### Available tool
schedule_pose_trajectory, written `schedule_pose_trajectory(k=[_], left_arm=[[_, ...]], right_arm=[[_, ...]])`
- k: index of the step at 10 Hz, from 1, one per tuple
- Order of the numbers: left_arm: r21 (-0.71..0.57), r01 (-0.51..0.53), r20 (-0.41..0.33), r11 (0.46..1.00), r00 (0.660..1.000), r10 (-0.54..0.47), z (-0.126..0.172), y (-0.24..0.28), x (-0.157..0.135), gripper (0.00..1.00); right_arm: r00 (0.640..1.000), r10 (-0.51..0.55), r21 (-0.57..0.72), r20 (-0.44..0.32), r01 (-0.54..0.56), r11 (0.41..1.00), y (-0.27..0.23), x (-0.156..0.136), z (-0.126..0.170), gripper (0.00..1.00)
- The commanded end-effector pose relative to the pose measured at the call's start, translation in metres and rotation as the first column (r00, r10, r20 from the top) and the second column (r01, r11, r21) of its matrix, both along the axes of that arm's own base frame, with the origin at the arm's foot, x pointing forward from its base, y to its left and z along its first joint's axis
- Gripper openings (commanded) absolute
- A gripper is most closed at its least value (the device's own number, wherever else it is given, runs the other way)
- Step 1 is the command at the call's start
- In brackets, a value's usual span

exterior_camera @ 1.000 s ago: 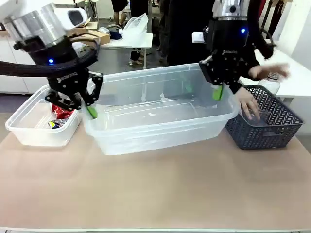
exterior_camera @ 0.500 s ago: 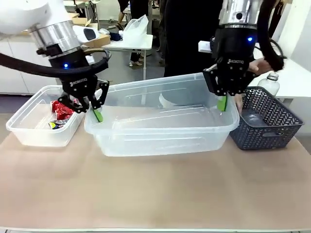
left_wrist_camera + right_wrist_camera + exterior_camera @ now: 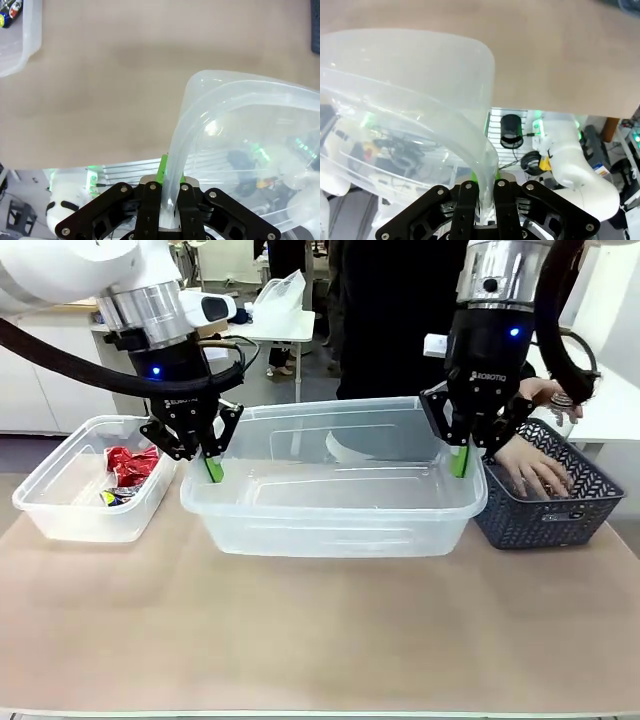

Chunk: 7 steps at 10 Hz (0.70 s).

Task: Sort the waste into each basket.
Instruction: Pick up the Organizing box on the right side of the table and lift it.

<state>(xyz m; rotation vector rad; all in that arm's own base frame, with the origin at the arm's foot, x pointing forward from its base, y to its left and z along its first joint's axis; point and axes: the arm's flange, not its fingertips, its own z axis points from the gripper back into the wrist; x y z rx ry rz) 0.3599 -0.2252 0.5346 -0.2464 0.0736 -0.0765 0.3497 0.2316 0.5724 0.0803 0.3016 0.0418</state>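
From the front, the left gripper (image 3: pixel 213 468) and right gripper (image 3: pixel 460 460) each pinch an end rim of the large clear tub (image 3: pixel 330 530) in the middle of the desk (image 3: pixel 320 640). Red packets (image 3: pixel 128 462) lie in the small tub (image 3: pixel 70 522) at the left. A person's hand (image 3: pixel 535 472) rests in the lattice basket (image 3: pixel 530 528).

The left wrist view has that rim clamped tight between the fingers. The right wrist view shows the same clamp on the other end.

I'd judge the step to be a two-arm carry of the large clear tub. The next move calls for both arms to travel together and level.

Your left hand (image 3: pixel 211 466) and right hand (image 3: pixel 460 462) are black with green pads (image 3: pixel 214 470), ROBOTIQ print and silver screws (image 3: pixel 152 187); white arms (image 3: pixel 60 265), silvery wrist rings (image 3: pixel 150 308), blue lights (image 3: pixel 153 370), black cables (image 3: pixel 40 358) looping off.
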Motion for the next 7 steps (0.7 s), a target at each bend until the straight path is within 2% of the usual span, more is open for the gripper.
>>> schedule_pose_trajectory(k=[1,3,4,5,7], left_arm=[[0.006,0.019,0.019,1.000,1.000,-0.019,0.001,-0.001,0.001,0.04],[0.004,-0.066,0.095,0.998,0.993,0.066,0.017,0.007,0.002,0.04],[0.026,-0.089,0.132,0.996,0.988,0.085,0.023,0.008,0.013,0.04],[0.034,-0.112,0.146,0.993,0.984,0.106,0.022,0.007,0.038,0.04],[0.060,-0.114,0.130,0.992,0.986,0.105,0.009,-0.003,0.083,0.04]], right_arm=[[1.000,0.016,0.022,-0.026,-0.015,1.000,0.009,0.020,-0.009,0.05],[0.999,0.036,0.067,-0.036,-0.033,0.997,0.019,0.047,-0.019,0.05],[0.998,0.035,0.084,-0.052,-0.031,0.996,0.021,0.057,-0.022,0.05],[0.997,0.031,0.122,-0.064,-0.023,0.992,0.019,0.074,-0.022,0.05],[0.995,0.029,0.097,-0.097,-0.020,0.995,0.023,0.097,-0.024,0.05]])
